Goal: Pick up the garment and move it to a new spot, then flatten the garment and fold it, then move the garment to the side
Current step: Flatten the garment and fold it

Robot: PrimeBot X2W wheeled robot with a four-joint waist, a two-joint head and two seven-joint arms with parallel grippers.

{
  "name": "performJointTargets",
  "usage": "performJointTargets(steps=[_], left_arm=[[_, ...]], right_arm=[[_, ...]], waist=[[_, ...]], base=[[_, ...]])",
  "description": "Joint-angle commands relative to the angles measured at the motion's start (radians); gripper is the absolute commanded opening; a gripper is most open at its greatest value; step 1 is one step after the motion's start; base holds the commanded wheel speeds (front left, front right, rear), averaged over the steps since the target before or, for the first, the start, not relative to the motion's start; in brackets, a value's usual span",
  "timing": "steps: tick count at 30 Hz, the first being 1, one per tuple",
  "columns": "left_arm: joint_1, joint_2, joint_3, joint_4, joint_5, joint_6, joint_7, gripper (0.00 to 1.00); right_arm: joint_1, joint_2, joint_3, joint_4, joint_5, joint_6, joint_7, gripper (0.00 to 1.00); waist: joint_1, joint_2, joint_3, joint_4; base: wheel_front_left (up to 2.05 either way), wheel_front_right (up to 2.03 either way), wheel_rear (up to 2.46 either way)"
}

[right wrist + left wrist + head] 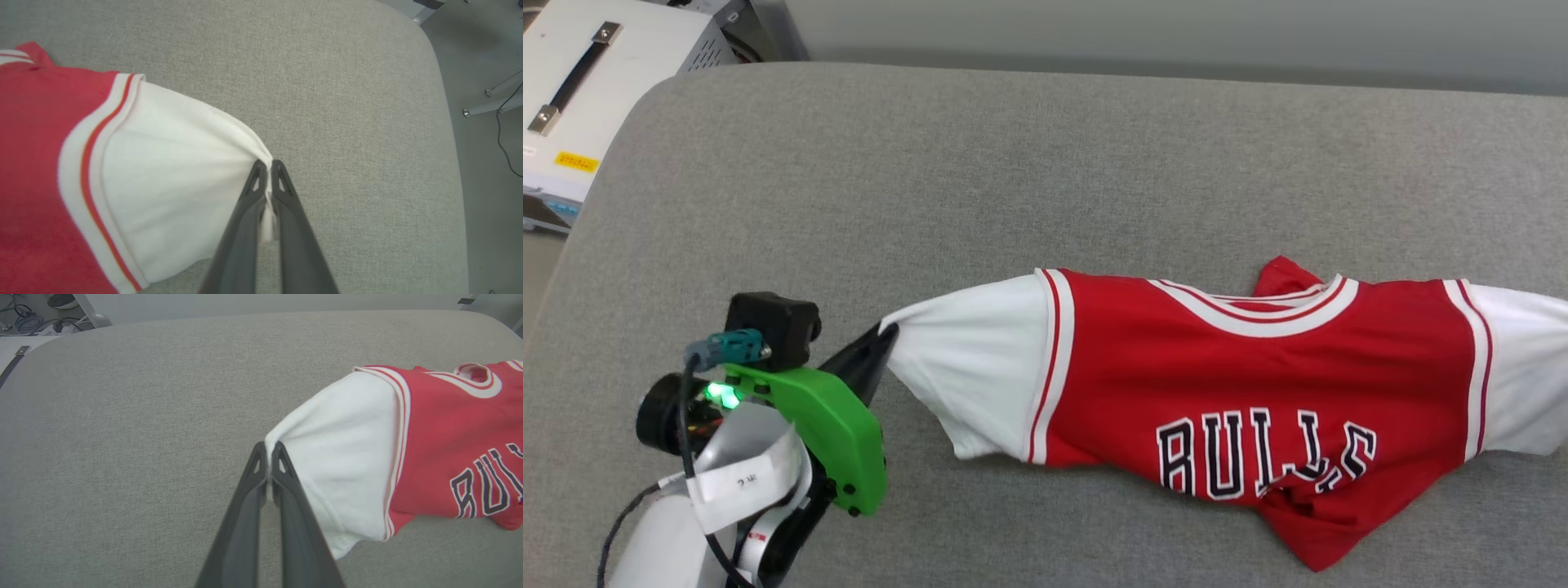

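Note:
The garment, a red jersey with white short sleeves and black "BULLS" lettering, lies spread across the grey padded table, its lower part bunched. My left gripper is shut on the edge of the garment's white sleeve at the left; the left wrist view shows the garment with white cloth pinched between the tips of the left gripper. In the right wrist view my right gripper is shut on the hem of the other white sleeve of the garment, with cloth caught between its fingers.
The grey padded table stretches wide to the left and behind the garment. A white case with a black handle stands off the table's far left corner. Metal legs and a cable stand on the floor beyond the table's right edge.

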Motion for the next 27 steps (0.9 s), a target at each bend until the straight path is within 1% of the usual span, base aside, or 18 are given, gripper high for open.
performJointTargets(steps=[1, 4, 7, 10, 12, 15, 19, 23, 24, 27], left_arm=[[-0.033, 0.013, 0.019, -0.007, 0.012, 0.005, -0.02, 0.0], [-0.07, 0.027, 0.047, -0.019, 0.021, 0.003, -0.06, 0.0], [-0.114, 0.019, 0.078, -0.043, 0.025, 0.015, -0.111, 0.0], [-0.159, 0.036, 0.093, -0.049, 0.041, 0.007, -0.143, 0.0], [-0.181, 0.05, 0.101, -0.051, 0.049, 0.004, -0.152, 0.0], [-0.21, 0.057, 0.122, -0.068, 0.047, 0.006, -0.168, 0.0], [-0.242, 0.085, 0.149, -0.086, 0.05, 0.004, -0.173, 0.0], [-0.277, 0.112, 0.172, -0.094, 0.046, -0.004, -0.176, 0.0], [-0.307, 0.132, 0.182, -0.095, 0.042, -0.011, -0.174, 0.0], [-0.344, 0.157, 0.192, -0.087, 0.038, -0.022, -0.172, 0.0]], right_arm=[[-0.028, -0.02, -0.002, -0.019, 0.012, -0.001, -0.014, 0.0], [-0.057, -0.062, 0.004, -0.069, 0.036, -0.001, -0.023, 0.0], [-0.091, -0.104, 0.013, -0.112, 0.06, -0.001, -0.034, 0.0], [-0.139, -0.151, 0.033, -0.143, 0.079, -0.001, -0.058, 0.0], [-0.183, -0.168, 0.043, -0.16, 0.094, -0.001, -0.094, 0.0], [-0.243, -0.188, 0.063, -0.167, 0.103, -0.001, -0.152, 0.0], [-0.307, -0.22, 0.104, -0.157, 0.119, -0.001, -0.218, 0.0], [-0.354, -0.246, 0.135, -0.144, 0.139, -0.001, -0.248, 0.0], [-0.384, -0.259, 0.149, -0.134, 0.153, -0.001, -0.263, 0.0], [-0.419, -0.272, 0.163, -0.123, 0.164, -0.001, -0.278, 0.0]], waist=[[0.0, 0.0, -0.058, -0.026], [0.0, 0.0, -0.094, -0.035], [0.0, 0.0, -0.12, -0.042], [0.0, 0.0, -0.142, -0.05], [0.0, 0.0, -0.152, -0.056], [0.0, 0.0, -0.162, -0.065], [0.0, 0.0, -0.175, -0.078], [0.0, 0.0, -0.183, -0.088], [0.0, 0.0, -0.181, -0.093], [0.0, 0.0, -0.172, -0.1]], base=[[0.0, 0.0, 0.0], [0.0, 0.0, 0.0], [0.0, 0.0, 0.0], [0.0, 0.0, 0.0], [0.0, 0.0, 0.0], [0.0, 0.0, 0.0], [0.0, 0.0, 0.0], [0.0, 0.0, 0.0], [0.0, 0.0, 0.0], [0.0, 0.0, 0.0]])
